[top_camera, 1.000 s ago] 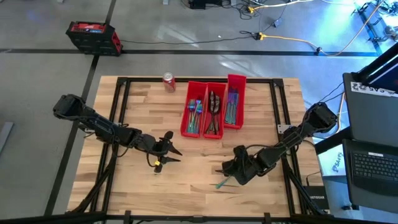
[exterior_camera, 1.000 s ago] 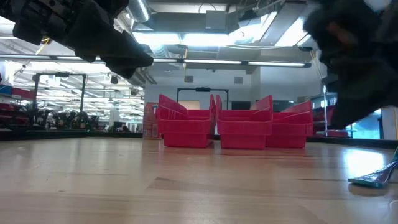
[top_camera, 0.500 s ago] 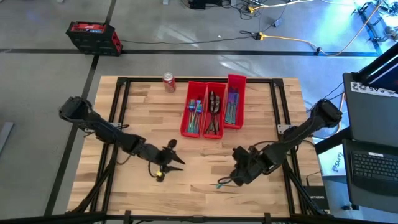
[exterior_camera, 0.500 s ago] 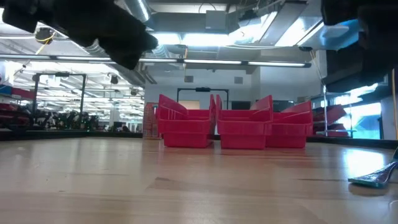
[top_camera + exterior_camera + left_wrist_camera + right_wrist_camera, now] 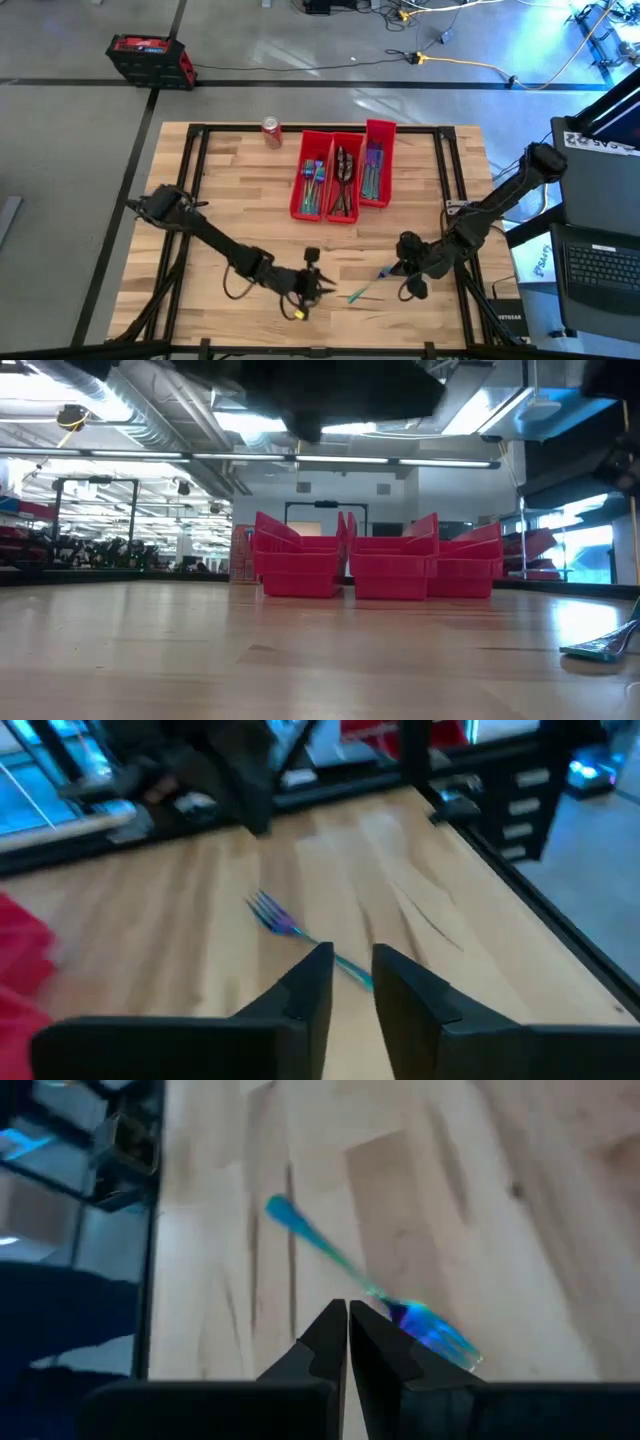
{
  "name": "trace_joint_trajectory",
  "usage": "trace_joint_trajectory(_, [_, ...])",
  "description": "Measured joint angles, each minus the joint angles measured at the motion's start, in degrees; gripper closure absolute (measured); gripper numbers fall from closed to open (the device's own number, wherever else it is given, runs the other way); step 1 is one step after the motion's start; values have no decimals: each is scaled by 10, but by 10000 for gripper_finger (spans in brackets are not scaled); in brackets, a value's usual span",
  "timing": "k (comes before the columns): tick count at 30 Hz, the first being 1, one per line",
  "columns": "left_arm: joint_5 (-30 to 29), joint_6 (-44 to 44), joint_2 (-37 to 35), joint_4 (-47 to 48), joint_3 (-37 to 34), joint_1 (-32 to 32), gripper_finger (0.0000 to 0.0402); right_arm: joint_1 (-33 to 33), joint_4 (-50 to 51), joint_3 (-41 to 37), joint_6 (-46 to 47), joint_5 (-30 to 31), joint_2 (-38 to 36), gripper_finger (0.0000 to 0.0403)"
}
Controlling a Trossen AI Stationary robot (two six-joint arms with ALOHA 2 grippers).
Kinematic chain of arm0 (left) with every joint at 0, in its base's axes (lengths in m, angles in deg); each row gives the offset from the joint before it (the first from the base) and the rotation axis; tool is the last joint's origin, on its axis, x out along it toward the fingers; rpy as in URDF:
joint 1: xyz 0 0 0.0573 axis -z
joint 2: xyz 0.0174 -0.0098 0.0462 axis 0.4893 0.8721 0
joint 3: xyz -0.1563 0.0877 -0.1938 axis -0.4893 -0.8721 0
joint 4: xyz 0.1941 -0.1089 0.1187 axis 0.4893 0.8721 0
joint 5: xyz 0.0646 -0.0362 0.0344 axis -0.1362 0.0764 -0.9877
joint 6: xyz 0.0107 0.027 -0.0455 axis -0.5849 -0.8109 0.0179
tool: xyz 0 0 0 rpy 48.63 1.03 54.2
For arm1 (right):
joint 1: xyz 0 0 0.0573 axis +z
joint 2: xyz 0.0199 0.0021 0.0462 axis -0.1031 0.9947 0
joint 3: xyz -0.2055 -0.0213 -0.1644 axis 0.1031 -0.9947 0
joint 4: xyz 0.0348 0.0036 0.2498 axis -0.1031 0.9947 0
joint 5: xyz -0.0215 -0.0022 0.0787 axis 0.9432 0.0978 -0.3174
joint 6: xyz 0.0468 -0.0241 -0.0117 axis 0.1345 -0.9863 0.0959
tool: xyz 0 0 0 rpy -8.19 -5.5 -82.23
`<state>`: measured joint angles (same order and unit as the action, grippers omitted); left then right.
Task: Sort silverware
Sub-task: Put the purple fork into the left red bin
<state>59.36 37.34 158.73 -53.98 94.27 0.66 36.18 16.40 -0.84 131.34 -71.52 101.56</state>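
One fork (image 5: 364, 292) lies loose on the bench (image 5: 220, 200), red bins (image 5: 343, 172) and can (image 5: 271, 131) behind; left hand (image 5: 318, 287), seemingly narrowly parted, has swung beside it; right hand (image 5: 402, 266), pinched empty, has retreated.

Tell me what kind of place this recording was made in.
Most likely a robotics lab or workshop in a large industrial-style hall. The wooden table stands on a bare concrete floor with loose cables across it, a laptop sits beside the rig, and exposed ceiling ducts show beyond the table.

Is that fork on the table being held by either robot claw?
No, the fork lies loose on the wood between the left gripper and right gripper.
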Motion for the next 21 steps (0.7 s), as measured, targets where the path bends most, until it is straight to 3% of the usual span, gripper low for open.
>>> trace_joint_trajectory(8, [-20, 52, 86, -1, 80, 20, 398, 2, 1, -55, -84, 3, -3, 403])
trace_joint_trajectory(15, [-23, 109, 136, -4, 112, 19, 401, 2, 4, -53, -103, 9, -2, 403])
trace_joint_trajectory(21, [-58, 102, 137, -19, 112, 17, 401, 2, -3, -57, -134, 57, -2, 403])
